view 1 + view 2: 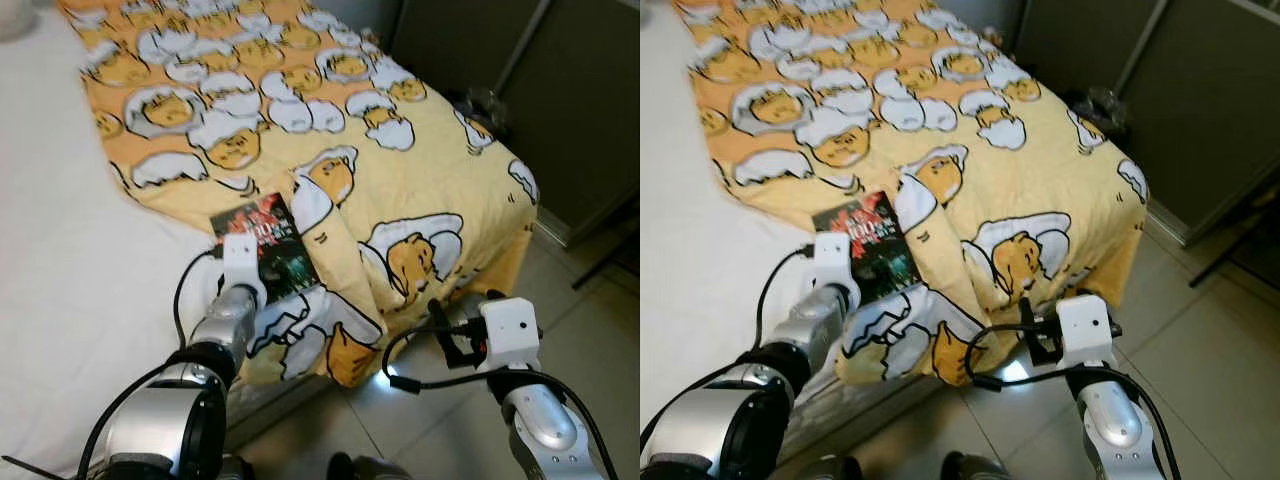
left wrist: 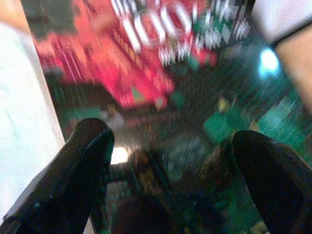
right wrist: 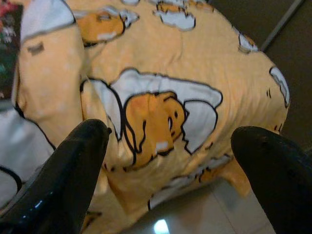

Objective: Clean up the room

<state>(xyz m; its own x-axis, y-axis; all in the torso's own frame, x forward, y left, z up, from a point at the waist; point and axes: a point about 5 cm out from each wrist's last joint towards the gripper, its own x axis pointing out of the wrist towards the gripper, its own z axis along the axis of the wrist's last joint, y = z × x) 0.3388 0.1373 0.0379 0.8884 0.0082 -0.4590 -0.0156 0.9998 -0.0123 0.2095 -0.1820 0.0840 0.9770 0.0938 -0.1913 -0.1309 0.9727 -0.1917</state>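
A dark book (image 1: 268, 243) with a red and green cover lies on the bed, on top of the edge of the yellow cartoon-egg blanket (image 1: 330, 120). My left gripper (image 2: 170, 141) hovers right over the book (image 2: 161, 73), open, its fingers (image 2: 87, 146) spread above the cover's lower half. Its white wrist block (image 1: 240, 256) covers the book's near corner in the head views. My right gripper (image 3: 170, 134) is open beside the bed's foot corner and faces the blanket's hanging edge (image 3: 156, 117) with nothing between its fingers.
The white sheet (image 1: 60, 250) covers the bed's left side. Pale floor tiles (image 1: 590, 330) run along the right of the bed. A dark cabinet (image 1: 570, 100) stands behind the bed's far corner, with a thin dark leg (image 1: 605, 262) on the floor nearby.
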